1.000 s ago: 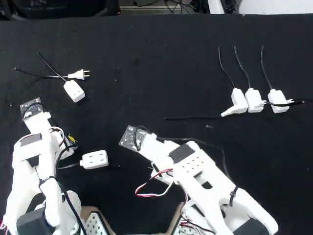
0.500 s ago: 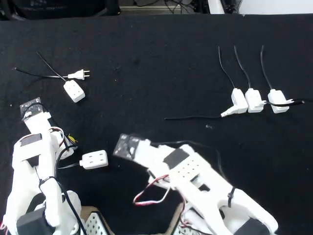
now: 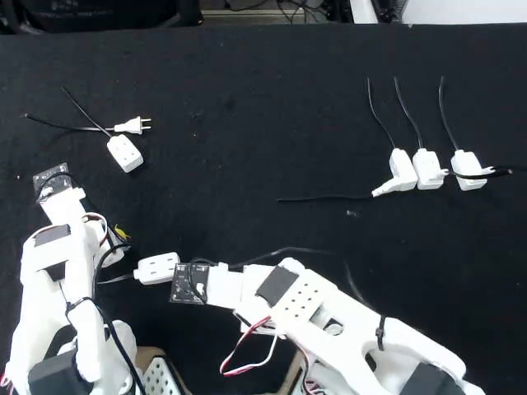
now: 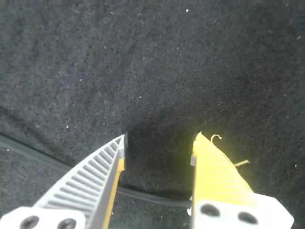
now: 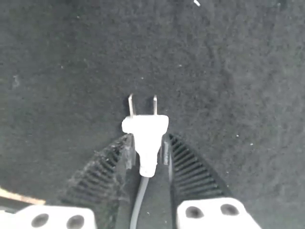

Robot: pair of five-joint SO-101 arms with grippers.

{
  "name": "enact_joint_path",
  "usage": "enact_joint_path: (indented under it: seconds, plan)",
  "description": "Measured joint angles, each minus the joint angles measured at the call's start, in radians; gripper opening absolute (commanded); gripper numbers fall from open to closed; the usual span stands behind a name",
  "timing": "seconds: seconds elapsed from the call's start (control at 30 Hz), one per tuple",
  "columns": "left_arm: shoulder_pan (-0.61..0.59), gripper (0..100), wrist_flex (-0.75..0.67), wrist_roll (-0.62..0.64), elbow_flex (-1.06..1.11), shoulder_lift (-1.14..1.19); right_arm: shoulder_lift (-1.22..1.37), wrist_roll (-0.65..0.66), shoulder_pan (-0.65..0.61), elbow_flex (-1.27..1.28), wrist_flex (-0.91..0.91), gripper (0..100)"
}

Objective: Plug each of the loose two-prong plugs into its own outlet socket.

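My right gripper (image 5: pixel 145 141) is shut on a white two-prong plug (image 5: pixel 144 128), whose prongs point out over the black mat. In the high view the right arm (image 3: pixel 280 296) stretches leftward, its wrist board (image 3: pixel 188 282) right beside a white outlet block (image 3: pixel 158 267) at the front left. My left gripper (image 4: pixel 159 139) stands open just above the mat with nothing between its fingers; a thin black cable (image 4: pixel 152 194) runs under it. Another loose plug (image 3: pixel 132 125) lies beside a second outlet block (image 3: pixel 125 152) at the back left.
Three white outlet blocks (image 3: pixel 427 169) sit in a row at the right with black cords running back; plugs stick out of the left (image 3: pixel 381 191) and right (image 3: pixel 487 172) ones. The left arm (image 3: pixel 58 247) stands at the front left. The mat's middle is open.
The right arm has swung left and toward the front edge with the plug, from mid-table to beside the front-left outlet block. Its cord trails along. The left arm has stayed still.
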Motion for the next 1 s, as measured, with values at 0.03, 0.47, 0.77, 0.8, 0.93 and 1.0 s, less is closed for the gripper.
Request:
enact_joint_path:
  seconds: [0.03,0.47,0.77,0.8,0.93,1.0]
  plan:
    - [0.000,23,0.000,0.000,0.000,0.000,0.000,0.000,0.000,0.000,0.000,7.4]
    - [0.000,23,0.000,0.000,0.000,0.000,0.018,0.081,0.374,-0.104,0.020,1.1]
    - [0.000,23,0.000,0.000,0.000,0.000,0.018,0.121,0.628,-0.213,0.043,7.3]
    - [0.000,23,0.000,0.000,0.000,0.000,0.018,0.121,0.598,-0.199,0.061,9.2]
    - [0.000,23,0.000,0.000,0.000,0.000,0.018,0.121,0.399,-0.098,0.106,10.2]
    - [0.000,23,0.000,0.000,0.000,0.000,0.018,0.121,0.288,-0.043,0.101,10.2]
